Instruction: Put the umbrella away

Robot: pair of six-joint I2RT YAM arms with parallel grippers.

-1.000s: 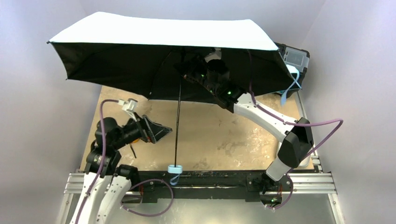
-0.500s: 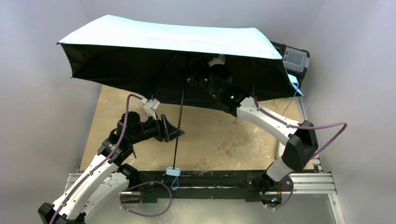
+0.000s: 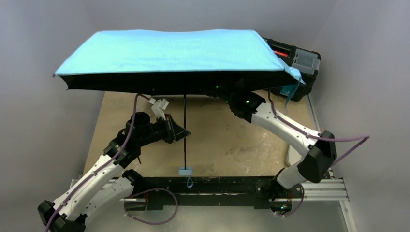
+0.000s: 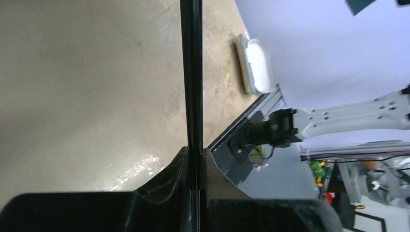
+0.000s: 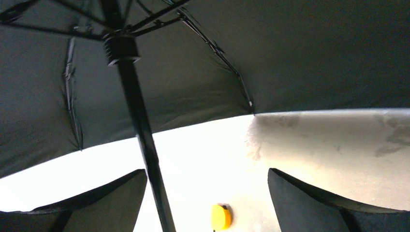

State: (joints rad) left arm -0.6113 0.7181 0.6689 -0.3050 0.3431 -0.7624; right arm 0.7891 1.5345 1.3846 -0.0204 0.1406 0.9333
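The umbrella stands open over the table, its light blue canopy spread wide and almost level. Its black shaft runs down to the pale blue handle near the front rail. My left gripper is shut on the shaft partway up; in the left wrist view the shaft is pinched between the fingertips. My right gripper sits under the black underside of the canopy, open. The shaft passes just inside its left finger, and the top view hides this gripper.
A black toolbox stands at the back right, partly under the canopy. A grey-beige case lies at the table's right edge. A small orange tape measure rests on the table below the right gripper. Walls close in both sides.
My left gripper reached the shaft and shut on it. My right gripper opened and let go. The canopy tipped level and the handle shifted slightly right.
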